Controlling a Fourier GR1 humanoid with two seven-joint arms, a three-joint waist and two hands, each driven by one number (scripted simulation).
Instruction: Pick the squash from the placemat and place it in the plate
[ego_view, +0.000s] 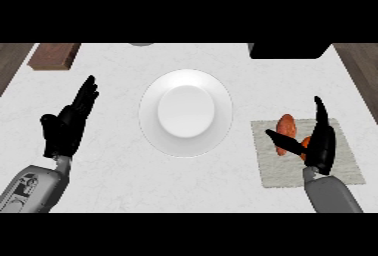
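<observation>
Right hand (322, 142): fingers straight, thumb spread toward nine o'clock, resting against the orange squash (286, 131) without curling round it. The hand covers the squash's lower right part. The squash lies on the grey placemat (341, 172), at three o'clock from the white plate (150, 120), well apart from it. Left hand (68, 125): open, fingers straight, holding nothing, at nine o'clock from the plate. A brown block (54, 56) at ten o'clock and a black object (289, 50) at two o'clock are cut off at the top. No readable writing.
</observation>
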